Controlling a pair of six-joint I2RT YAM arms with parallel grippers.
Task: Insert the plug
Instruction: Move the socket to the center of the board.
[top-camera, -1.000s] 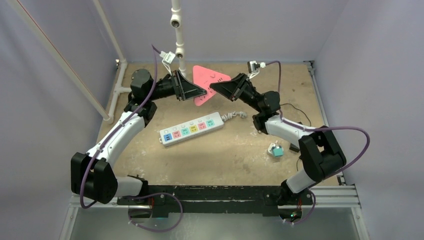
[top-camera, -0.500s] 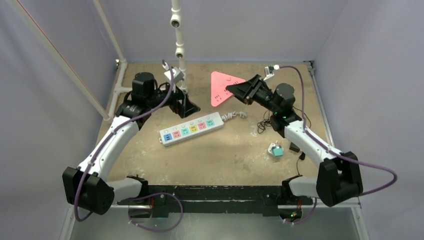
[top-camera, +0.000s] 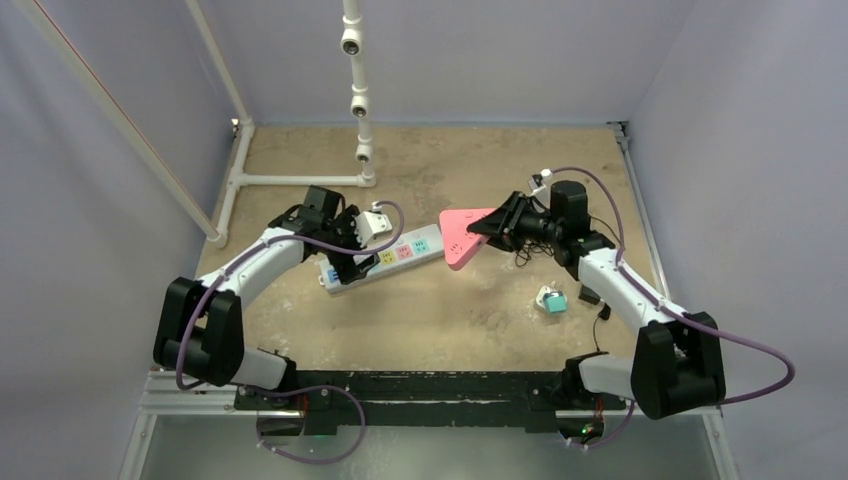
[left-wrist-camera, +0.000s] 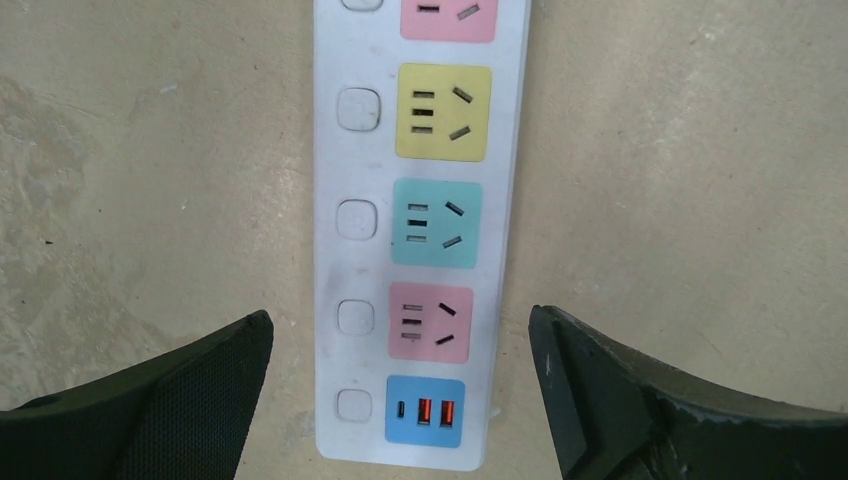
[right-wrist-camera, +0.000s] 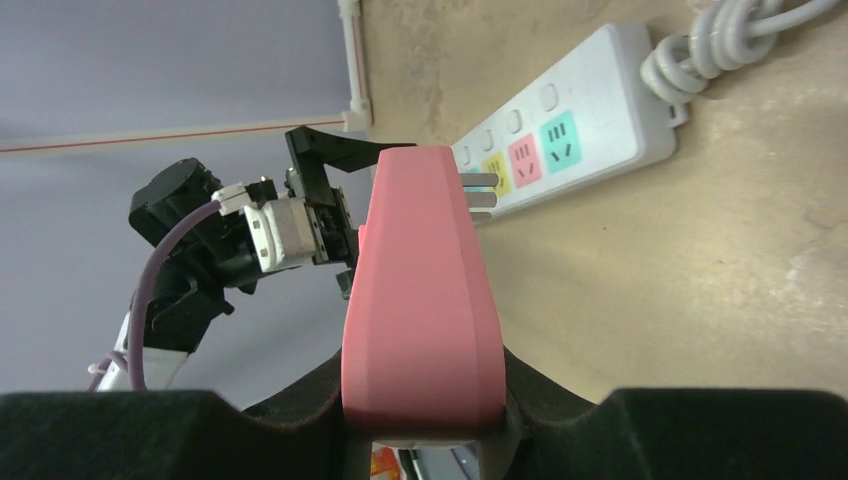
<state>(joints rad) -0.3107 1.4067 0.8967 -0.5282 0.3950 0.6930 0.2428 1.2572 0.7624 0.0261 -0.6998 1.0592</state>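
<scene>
Two robot arms lean in over a scuffed tan table (top-camera: 450, 330), meeting near its centre. A white power strip (top-camera: 410, 248) (left-wrist-camera: 420, 200) (right-wrist-camera: 590, 110) lies slantwise there in the overhead view, its blue USB end toward 8 o'clock and its coiled grey cord toward 2 o'clock. The left gripper (top-camera: 345, 262) (left-wrist-camera: 400, 330) hangs over the USB end with its jaws spread wide, one finger on either side of the strip and clear of it, gripping nothing. The right gripper (top-camera: 492, 228) (right-wrist-camera: 420, 380) is clamped on the pink triangular plug (top-camera: 462, 238) (right-wrist-camera: 420, 290), which sits at the strip's 2 o'clock end, in the air just past its last sockets. The plug's metal prongs (right-wrist-camera: 480, 190) are bare and in no socket, pointing toward 3 o'clock in the right wrist view. A small teal-and-silver object (top-camera: 551, 300) rests on the table at 4 o'clock from the plug, well apart from it.
</scene>
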